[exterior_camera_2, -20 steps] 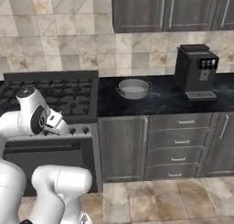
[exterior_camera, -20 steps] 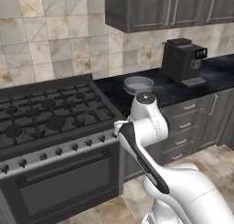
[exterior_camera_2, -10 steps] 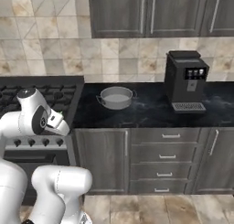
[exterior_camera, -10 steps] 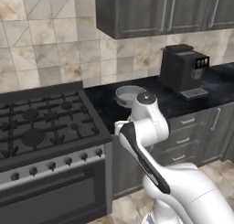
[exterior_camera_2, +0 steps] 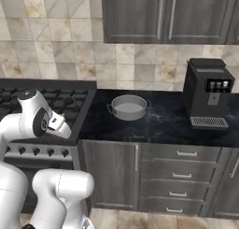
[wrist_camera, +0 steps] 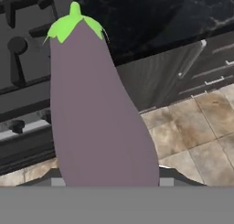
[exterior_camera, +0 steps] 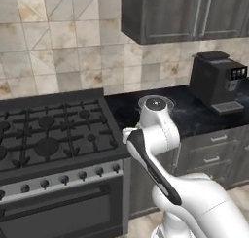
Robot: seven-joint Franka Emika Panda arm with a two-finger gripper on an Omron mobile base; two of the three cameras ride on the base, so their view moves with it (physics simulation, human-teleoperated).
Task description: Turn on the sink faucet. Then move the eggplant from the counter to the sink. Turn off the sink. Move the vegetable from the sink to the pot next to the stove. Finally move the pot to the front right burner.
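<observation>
Eggplant (wrist_camera: 98,113) clamped in tool, long axis along fingers, green stem outward

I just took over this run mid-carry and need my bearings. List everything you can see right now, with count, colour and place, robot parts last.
eggplant: one, pale purple with green cap, held upright at the gripper in the hand view
pot: one, grey metal, empty, on the counter between stove and coffee machine
counter: one, black marble-look with white veins, right of the stove
stove: one, black gas range, knobs along its front, left of the counter
coffee machine: one, black, on the counter's right end
upper cabinets: dark grey, above the counter
drawers: dark grey, below the counter
arm: one, white, before the stove's right front corner
</observation>
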